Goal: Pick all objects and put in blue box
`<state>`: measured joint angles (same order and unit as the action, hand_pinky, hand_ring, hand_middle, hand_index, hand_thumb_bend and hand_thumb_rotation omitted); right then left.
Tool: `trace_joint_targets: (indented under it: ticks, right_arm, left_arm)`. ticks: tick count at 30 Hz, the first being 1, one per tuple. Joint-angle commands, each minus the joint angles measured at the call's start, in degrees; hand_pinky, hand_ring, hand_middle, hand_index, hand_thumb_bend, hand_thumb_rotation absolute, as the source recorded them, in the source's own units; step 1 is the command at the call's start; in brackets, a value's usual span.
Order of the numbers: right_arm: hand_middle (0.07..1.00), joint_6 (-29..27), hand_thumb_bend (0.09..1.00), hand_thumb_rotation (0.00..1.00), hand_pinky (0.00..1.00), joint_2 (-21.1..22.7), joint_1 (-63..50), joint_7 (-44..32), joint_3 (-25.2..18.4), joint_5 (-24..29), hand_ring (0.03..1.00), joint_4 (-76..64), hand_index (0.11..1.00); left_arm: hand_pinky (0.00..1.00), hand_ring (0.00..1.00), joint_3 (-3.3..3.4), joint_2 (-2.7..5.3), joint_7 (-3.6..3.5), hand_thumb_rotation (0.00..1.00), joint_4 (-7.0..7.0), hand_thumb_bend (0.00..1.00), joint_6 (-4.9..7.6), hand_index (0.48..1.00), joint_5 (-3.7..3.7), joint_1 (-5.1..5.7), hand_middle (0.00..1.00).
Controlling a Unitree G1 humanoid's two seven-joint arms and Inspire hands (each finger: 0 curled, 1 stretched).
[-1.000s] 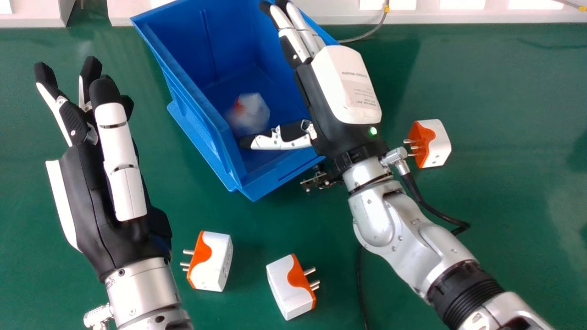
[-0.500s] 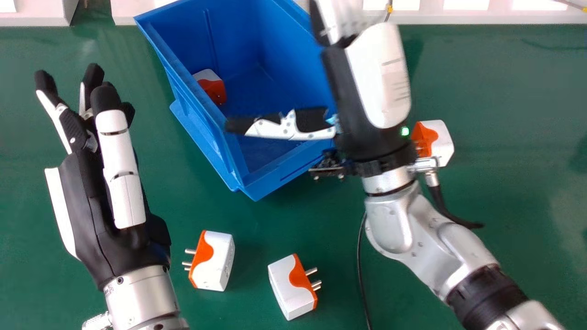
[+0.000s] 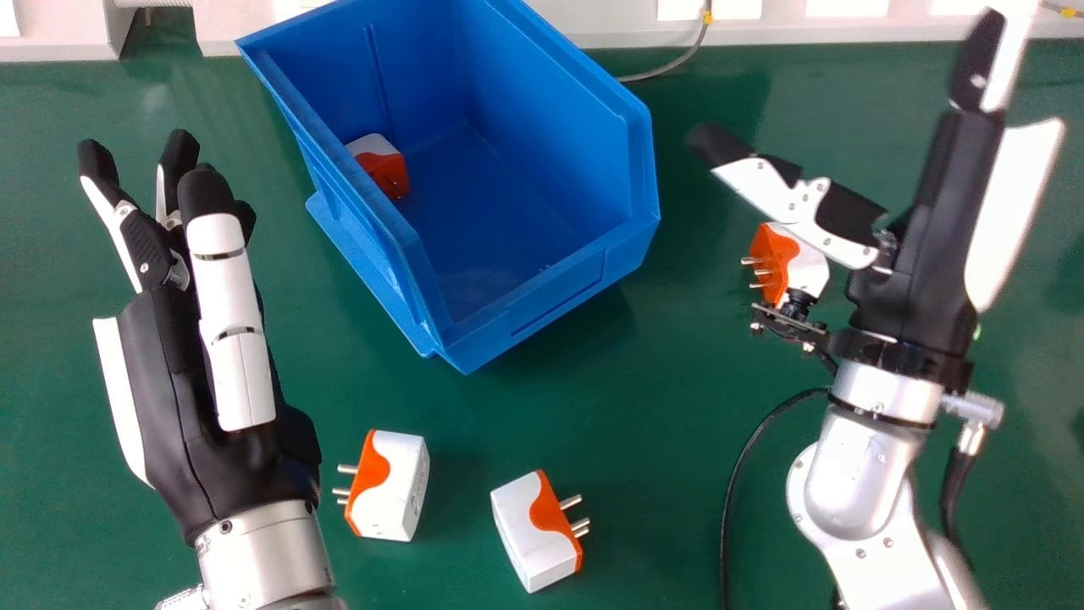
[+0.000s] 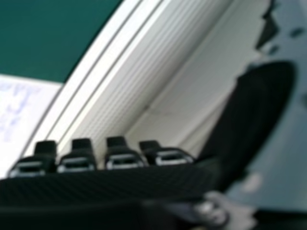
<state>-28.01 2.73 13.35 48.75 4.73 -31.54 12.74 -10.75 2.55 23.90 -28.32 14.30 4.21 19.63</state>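
Note:
In the head view my right hand (image 3: 923,246) is open at the right, empty, its thumb stretched over the table just behind a white and orange plug adapter (image 3: 788,263). My open left hand (image 3: 199,364) is held over the table's left side with nothing in it. The blue box (image 3: 550,313) stands at the back centre; one adapter (image 3: 383,165) lies inside against its left wall. Two more lie on the table in front: one (image 3: 389,485) near my left wrist, another (image 3: 538,531) to its right. In the right hand view, my right hand (image 4: 105,184) shows along the bottom.
A white ledge (image 3: 593,25) runs along the back of the green table (image 3: 660,474), with a thin grey cable by the box. A black cable trails from my right wrist across the table. The right hand view shows a pale ribbed surface (image 4: 158,67).
My right hand has moved from over the box to the right and turned. The adapter that was blurred beneath it now rests by the box's left wall. My left hand has barely shifted.

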Motion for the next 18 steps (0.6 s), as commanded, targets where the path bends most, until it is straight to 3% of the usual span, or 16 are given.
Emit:
trace_joint_targets:
  ticks: [1, 8, 13, 18]
  right_arm:
    - [1.000, 1.58, 0.991, 0.44, 0.97, -1.12, -0.42, 0.63, -1.57, 0.86, 1.000, 0.50, 1.000]
    - [1.000, 7.93, 0.997, 0.48, 0.92, -1.32, 2.02, -3.15, -3.11, 3.61, 0.996, 10.67, 1.000]
    - [1.000, 10.00, 1.000, 0.40, 0.88, -0.43, 5.78, -4.92, -2.06, 3.78, 0.959, 20.95, 1.000]
    - [0.997, 10.08, 1.000, 0.35, 0.84, -0.17, 8.47, -7.02, -1.20, 5.32, 0.945, 28.02, 0.998]
  left_arm:
    - [0.94, 0.97, -0.39, 4.42, -0.27, 0.77, -1.12, 0.56, 0.63, 0.935, -0.07, -0.63, 0.96]
    - [0.95, 0.97, -0.43, 4.38, -0.14, 0.76, -0.96, 0.56, 0.52, 0.936, -0.64, -0.90, 0.97]
    - [0.95, 0.97, -0.42, 4.65, 0.04, 0.76, -1.12, 0.56, 0.33, 0.940, -0.28, -1.14, 0.96]
    - [0.95, 0.97, -0.24, 4.56, 0.11, 0.77, -1.04, 0.56, 0.62, 0.937, -0.54, -1.25, 0.96]
